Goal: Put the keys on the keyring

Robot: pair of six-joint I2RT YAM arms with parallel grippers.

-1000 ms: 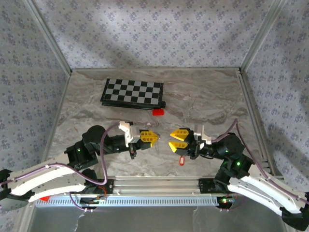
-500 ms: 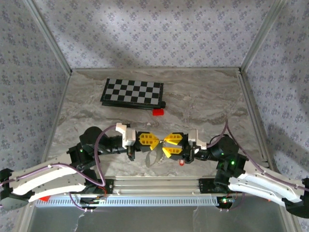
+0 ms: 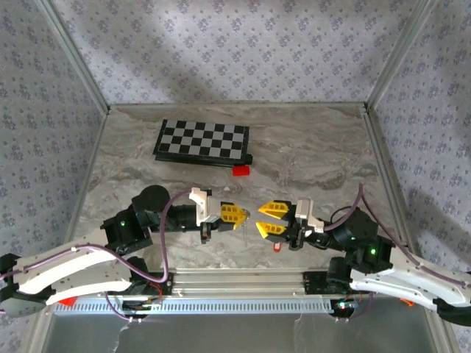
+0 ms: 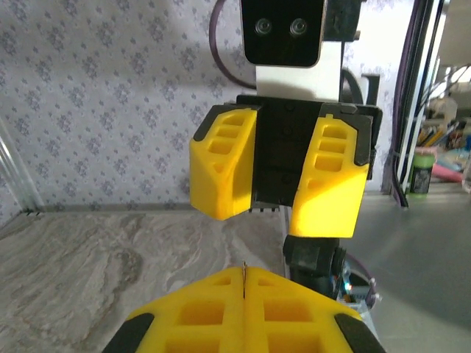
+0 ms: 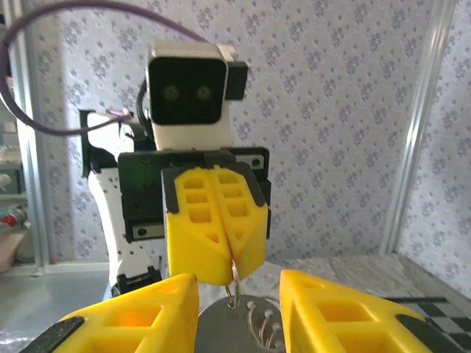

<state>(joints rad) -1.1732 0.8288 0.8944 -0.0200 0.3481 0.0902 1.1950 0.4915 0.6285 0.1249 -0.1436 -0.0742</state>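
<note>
My left gripper (image 3: 243, 215) is shut on the keyring (image 3: 241, 223), a thin silvery ring with a grey disc and beaded chain hanging below it. In the right wrist view the ring (image 5: 235, 290) sticks out under the left gripper's closed yellow fingertips (image 5: 213, 250). Only a sliver of metal (image 4: 244, 271) shows between them in the left wrist view. My right gripper (image 3: 259, 218) faces it a short gap away, open and empty. The keys, a tiny red tag (image 3: 277, 247), lie on the table under the right gripper.
A black-and-white chessboard (image 3: 202, 140) lies at the back left with a solid red block (image 3: 241, 170) by its near right corner. Patterned walls enclose the marble table (image 3: 316, 158). A metal rail (image 3: 235, 281) runs along the near edge.
The two grippers came close together over the near middle of the table, then drew slightly apart. The left stays shut on the keyring and the right stays open. The red tag has not moved.
</note>
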